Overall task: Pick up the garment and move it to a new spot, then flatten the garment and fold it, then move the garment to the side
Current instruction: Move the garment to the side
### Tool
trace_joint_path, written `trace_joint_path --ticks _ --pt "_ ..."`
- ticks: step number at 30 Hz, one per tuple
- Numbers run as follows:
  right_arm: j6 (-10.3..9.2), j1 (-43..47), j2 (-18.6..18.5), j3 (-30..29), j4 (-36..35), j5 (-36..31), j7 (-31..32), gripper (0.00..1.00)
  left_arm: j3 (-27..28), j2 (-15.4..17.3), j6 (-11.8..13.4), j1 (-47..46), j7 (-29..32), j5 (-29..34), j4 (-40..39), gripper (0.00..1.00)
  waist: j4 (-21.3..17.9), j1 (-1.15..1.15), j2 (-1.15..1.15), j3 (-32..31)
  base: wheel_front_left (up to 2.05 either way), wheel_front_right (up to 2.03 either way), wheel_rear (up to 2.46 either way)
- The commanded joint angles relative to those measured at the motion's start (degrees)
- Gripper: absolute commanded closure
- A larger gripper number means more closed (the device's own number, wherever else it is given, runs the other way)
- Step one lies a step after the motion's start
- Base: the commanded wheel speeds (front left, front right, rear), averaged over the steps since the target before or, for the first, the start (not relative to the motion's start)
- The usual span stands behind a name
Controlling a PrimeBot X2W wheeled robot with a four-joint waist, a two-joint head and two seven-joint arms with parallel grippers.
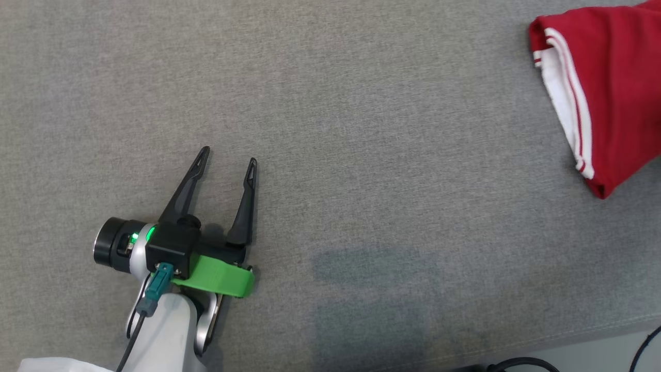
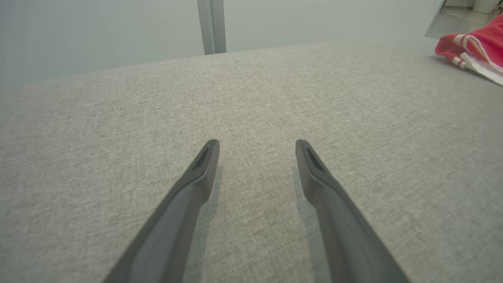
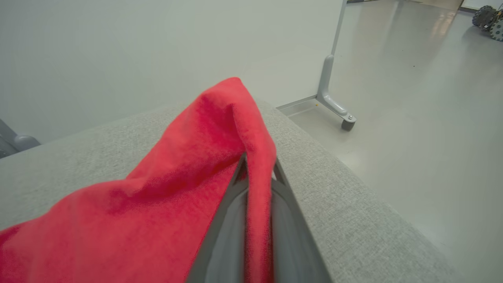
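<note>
Pinching a fold of the red white-trimmed cloth garment [image 3: 188,157], the right gripper [image 3: 259,161] is clamped tight. Left gripper [image 1: 229,155] is spread wide, empty, over the grey woven surface [image 1: 361,155].

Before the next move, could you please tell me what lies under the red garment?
The red garment rests on the grey fabric surface. The right gripper is shut on a fold, its tips draped in cloth. Anything else beneath is hidden.

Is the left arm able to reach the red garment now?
Probably yes: only bare grey surface lies between the open left jaws and the red garment, which the right jaws hold.
</note>
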Motion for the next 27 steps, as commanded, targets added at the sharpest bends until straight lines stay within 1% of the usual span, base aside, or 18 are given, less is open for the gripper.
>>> trace_joint_path --ticks 1,5,8,9,10,12,15,18,20,22,27 --pt "-0.08 0.0 -1.5 -3.3 0.7 -2.9 -0.2 1.00 0.2 0.3 0.2 -0.7 0.0 0.3 -0.2 0.00 2.8 0.00 0.00 2.3 0.00 0.00 0.00" --pt "-0.08 0.6 -3.1 -10.7 1.4 -9.0 -0.2 1.00 0.2 0.3 0.1 -0.7 0.0 0.3 -0.4 0.00 3.2 0.00 0.00 1.9 0.00 0.00 0.00" --pt "-0.08 0.1 -3.6 -14.1 0.4 -13.3 -0.2 1.00 0.1 0.2 0.0 -0.7 0.0 0.3 -0.6 0.00 3.5 0.00 0.00 1.8 0.00 0.00 0.00" --pt "-0.08 -0.4 -3.5 -15.4 -0.2 -14.3 -0.2 0.88 0.2 0.2 0.0 -0.6 0.0 0.3 -0.6 0.00 3.6 0.00 0.00 1.8 0.00 0.00 0.00" --pt "-0.08 -0.9 -3.2 -16.1 -1.2 -15.4 -0.2 0.00 0.3 0.2 0.0 -0.5 0.0 0.3 -0.7 0.00 3.6 0.00 0.00 1.8 0.00 0.00 0.00" --pt "-0.08 -0.8 -2.5 -16.7 -0.4 -17.9 -0.2 0.00 0.6 0.2 0.1 -0.1 0.0 0.3 -0.4 0.00 3.7 0.00 0.00 1.7 0.00 0.00 0.00" --pt "-0.08 -1.6 -3.2 -18.3 -1.2 -20.8 -0.2 0.00 0.8 0.2 0.2 0.2 0.0 0.2 0.1 0.00 4.1 0.00 0.00 1.2 0.00 0.00 0.00" --pt "-0.07 -1.2 -2.2 -19.2 -2.1 -21.3 -0.2 0.00 1.0 0.0 0.5 0.6 0.0 -0.3 0.4 0.00 4.6 0.00 0.00 -0.1 0.00 0.00 0.00" --pt "-0.07 0.1 -1.3 -16.6 -2.8 -20.4 -0.2 0.00 1.0 0.0 0.8 1.0 0.0 -0.2 0.8 0.00 4.9 0.00 0.00 -1.5 0.00 0.00 0.00" --pt "-0.09 0.9 -1.2 -15.5 -3.5 -19.5 -0.2 0.00 1.1 -0.1 1.1 1.4 0.0 -0.2 1.1 0.00 5.1 0.00 0.00 -2.2 0.00 0.00 0.00" --pt "-0.08 5.8 2.0 -7.2 -8.4 -14.6 -0.2 0.00 1.7 -0.2 1.8 2.9 0.0 -1.0 2.4 0.00 5.3 0.00 0.00 -6.2 0.00 0.00 0.00"
